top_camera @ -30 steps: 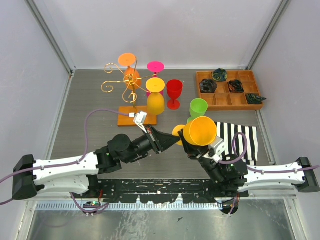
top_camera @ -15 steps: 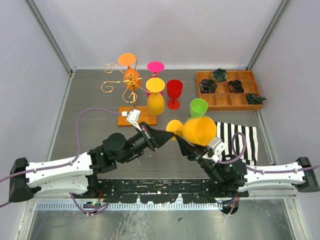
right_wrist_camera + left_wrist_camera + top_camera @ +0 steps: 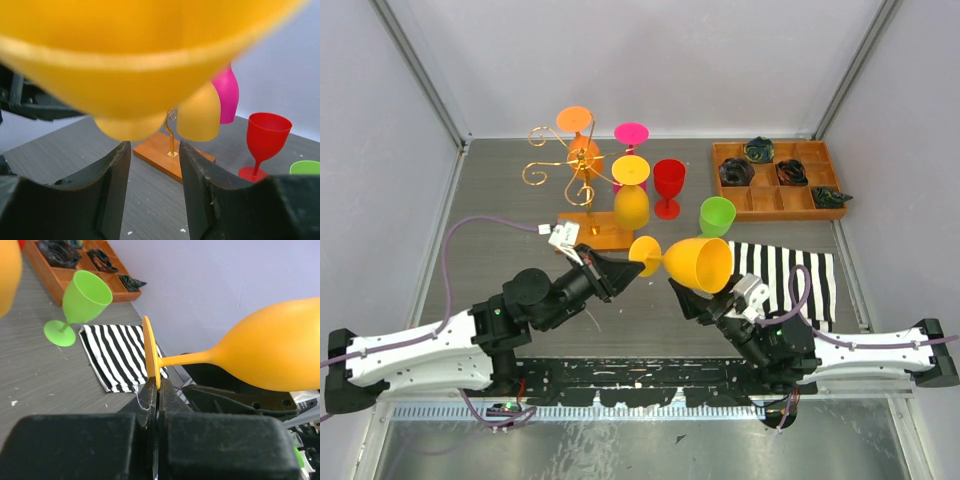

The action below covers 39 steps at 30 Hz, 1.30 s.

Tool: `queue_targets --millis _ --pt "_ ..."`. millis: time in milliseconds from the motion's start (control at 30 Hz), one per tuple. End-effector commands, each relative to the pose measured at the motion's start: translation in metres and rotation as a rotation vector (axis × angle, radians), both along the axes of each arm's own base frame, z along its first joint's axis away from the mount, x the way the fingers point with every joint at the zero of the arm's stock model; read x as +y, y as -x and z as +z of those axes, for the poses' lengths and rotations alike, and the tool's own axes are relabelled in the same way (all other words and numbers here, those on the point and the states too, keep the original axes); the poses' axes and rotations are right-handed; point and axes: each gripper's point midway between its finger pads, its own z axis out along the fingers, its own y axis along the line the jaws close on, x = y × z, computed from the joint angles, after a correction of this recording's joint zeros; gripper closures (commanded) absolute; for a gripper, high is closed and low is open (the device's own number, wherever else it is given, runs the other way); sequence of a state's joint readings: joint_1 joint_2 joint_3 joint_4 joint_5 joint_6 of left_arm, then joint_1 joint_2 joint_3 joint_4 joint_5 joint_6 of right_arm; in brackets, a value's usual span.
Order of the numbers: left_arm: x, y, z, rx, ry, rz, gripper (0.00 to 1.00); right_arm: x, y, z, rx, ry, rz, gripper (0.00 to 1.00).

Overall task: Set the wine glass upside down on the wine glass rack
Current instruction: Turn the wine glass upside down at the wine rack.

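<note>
An orange-yellow wine glass [image 3: 698, 263] lies sideways in the air, its bowl to the right and its foot to the left. My left gripper [image 3: 631, 261] is shut on the edge of the foot; in the left wrist view the foot disc [image 3: 150, 354] stands pinched between the fingertips of the left gripper [image 3: 156, 388]. My right gripper [image 3: 686, 296] is open just below the bowl, apart from it; the bowl [image 3: 140, 55] fills the top of the right wrist view above the spread fingers [image 3: 117, 170]. The wine glass rack [image 3: 576, 166] stands behind on its wooden base [image 3: 579, 240].
Orange [image 3: 582, 152], yellow [image 3: 631, 203] and pink [image 3: 631, 134] glasses hang upside down on the rack. A red glass [image 3: 669, 186] and a green glass [image 3: 716, 216] stand upright nearby. A striped cloth [image 3: 798, 277] lies at right; a compartmented wooden tray [image 3: 775, 181] sits at back right.
The right gripper opened and let go of the bowl. The left arm drew back to the left with the glass held by its foot, and the glass turned onto its side.
</note>
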<state>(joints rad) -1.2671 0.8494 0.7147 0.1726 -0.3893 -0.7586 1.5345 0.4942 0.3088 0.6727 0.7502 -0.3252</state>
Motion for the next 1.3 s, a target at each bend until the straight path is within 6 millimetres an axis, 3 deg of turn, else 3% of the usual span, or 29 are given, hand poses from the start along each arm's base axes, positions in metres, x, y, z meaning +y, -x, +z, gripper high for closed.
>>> queue_targets --millis 0,233,467,667,767,867,1167,1267 --pt "0.026 -0.008 0.018 -0.047 0.000 0.088 1.00 0.001 0.002 -0.019 0.061 0.022 0.020 0.48" --pt "0.064 -0.011 0.020 -0.095 -0.100 0.157 1.00 0.000 0.004 -0.050 0.199 0.074 0.037 0.37" --pt "0.111 -0.017 0.006 -0.175 -0.395 0.233 1.00 -0.021 0.002 -0.087 0.472 0.086 -0.055 0.28" --pt "0.143 -0.020 -0.005 -0.195 -0.570 0.283 1.00 -0.037 0.009 -0.120 0.710 0.071 -0.129 0.27" --pt "0.148 -0.023 -0.012 -0.205 -0.643 0.296 1.00 -0.035 0.014 -0.128 0.773 0.087 -0.133 0.19" --pt "0.150 -0.026 -0.016 -0.218 -0.701 0.301 1.00 -0.027 0.021 -0.133 0.805 0.153 -0.116 0.01" --pt "0.163 -0.031 -0.020 -0.278 -0.836 0.319 1.00 -0.017 0.037 -0.151 0.942 0.351 -0.197 0.00" --pt "0.168 -0.031 -0.019 -0.297 -0.860 0.323 1.00 -0.027 0.033 -0.161 0.972 0.390 -0.326 0.00"
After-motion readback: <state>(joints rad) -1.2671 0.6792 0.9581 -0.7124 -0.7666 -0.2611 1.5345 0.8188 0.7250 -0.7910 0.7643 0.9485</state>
